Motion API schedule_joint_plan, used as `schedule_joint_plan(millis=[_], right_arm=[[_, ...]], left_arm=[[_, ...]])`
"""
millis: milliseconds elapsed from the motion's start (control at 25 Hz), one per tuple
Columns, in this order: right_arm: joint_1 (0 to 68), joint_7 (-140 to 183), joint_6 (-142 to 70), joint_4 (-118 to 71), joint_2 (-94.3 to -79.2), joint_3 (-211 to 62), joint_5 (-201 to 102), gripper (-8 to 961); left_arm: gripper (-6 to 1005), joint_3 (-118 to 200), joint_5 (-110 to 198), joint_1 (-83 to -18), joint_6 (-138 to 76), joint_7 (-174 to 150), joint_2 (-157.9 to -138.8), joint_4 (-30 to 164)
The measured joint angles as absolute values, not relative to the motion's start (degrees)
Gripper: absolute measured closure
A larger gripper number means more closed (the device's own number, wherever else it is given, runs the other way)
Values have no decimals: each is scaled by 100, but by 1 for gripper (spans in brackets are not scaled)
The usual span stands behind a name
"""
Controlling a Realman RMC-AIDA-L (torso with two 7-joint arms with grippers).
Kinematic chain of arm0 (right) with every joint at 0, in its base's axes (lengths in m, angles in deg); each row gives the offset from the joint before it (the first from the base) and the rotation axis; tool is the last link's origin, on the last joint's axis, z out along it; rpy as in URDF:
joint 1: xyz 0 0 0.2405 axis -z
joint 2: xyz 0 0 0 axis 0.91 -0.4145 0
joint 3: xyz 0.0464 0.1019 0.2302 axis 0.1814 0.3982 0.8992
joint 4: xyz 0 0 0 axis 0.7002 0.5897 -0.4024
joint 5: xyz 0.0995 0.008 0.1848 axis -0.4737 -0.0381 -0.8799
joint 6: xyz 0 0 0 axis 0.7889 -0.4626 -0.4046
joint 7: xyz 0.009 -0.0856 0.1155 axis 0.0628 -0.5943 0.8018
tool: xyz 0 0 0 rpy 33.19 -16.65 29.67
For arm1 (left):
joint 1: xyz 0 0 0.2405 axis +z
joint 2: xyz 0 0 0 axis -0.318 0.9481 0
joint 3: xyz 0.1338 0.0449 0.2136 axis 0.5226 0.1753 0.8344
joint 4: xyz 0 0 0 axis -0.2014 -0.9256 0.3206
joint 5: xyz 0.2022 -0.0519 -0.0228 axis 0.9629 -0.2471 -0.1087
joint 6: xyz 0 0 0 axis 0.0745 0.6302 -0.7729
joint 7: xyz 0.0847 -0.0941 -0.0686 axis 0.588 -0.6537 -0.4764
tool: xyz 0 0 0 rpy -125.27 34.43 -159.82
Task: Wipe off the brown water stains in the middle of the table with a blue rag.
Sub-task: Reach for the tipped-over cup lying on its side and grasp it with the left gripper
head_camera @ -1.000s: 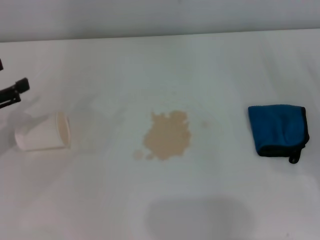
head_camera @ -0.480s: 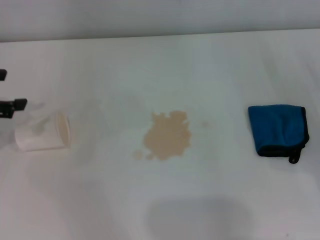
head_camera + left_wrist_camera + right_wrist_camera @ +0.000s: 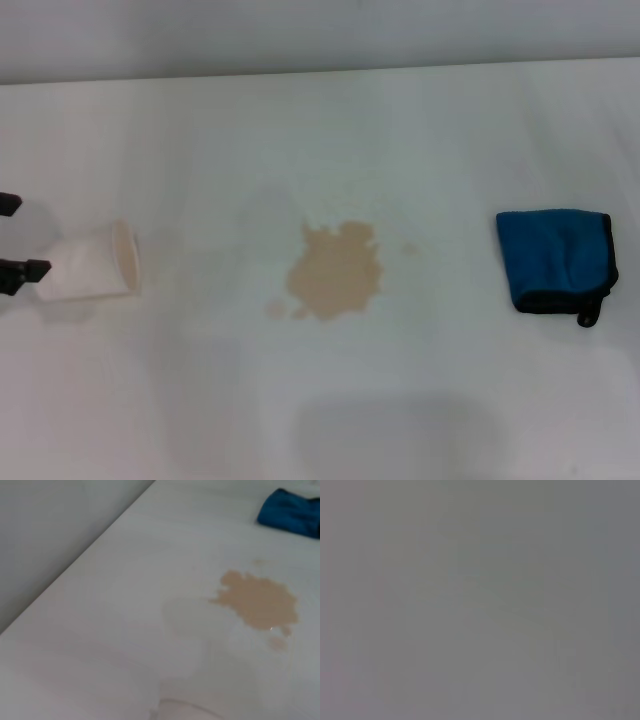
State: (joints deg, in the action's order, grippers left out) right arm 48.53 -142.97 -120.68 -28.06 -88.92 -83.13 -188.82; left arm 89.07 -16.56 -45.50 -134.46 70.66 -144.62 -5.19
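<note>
The brown water stains [image 3: 336,272] lie in the middle of the white table [image 3: 320,130], with small droplets by the near-left edge. They also show in the left wrist view [image 3: 258,603]. The blue rag [image 3: 556,260] lies folded at the right, its black loop tag at the near corner; it also shows in the left wrist view [image 3: 292,514]. My left gripper [image 3: 15,237] is at the far left edge, open, its two black fingertips by the base end of a toppled cup. My right gripper is out of view; its wrist view shows only flat grey.
A white paper cup [image 3: 90,268] lies on its side at the left, its mouth facing the stains. The table's far edge meets a grey wall [image 3: 320,30].
My left gripper has moved toward the table's near side, from behind the cup to beside the cup's base end. The rag and the stains have not moved.
</note>
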Motion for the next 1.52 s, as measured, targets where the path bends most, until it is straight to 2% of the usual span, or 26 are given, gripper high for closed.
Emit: schedule_joint_plan(millis=[200, 360, 680, 800, 1520], right_arm=[[4851, -14297, -12082, -2803, -8892, -8313, -18876, 98], [4834, -14297, -12122, -2805, -8892, -8314, -18852, 98], [4804, -14297, -12156, -2826, -8892, -8341, -18846, 98], [4817, -14297, -12207, -2835, -8892, -8350, -18845, 98], [4909, -14288, -12499, -2888, -8892, -8367, -18846, 99]], left_arm=[[125, 8909, -1316, -4403, -13481, 7061, -14511, -894], [125, 8933, -811, -4415, -13471, 7079, -14626, -983], [124, 9027, -133, -4446, -12903, 7600, -15068, -1033], [123, 9084, -103, -4455, -12687, 7791, -15165, -928], [123, 10020, 95, -4491, -11748, 7836, -15210, -353]])
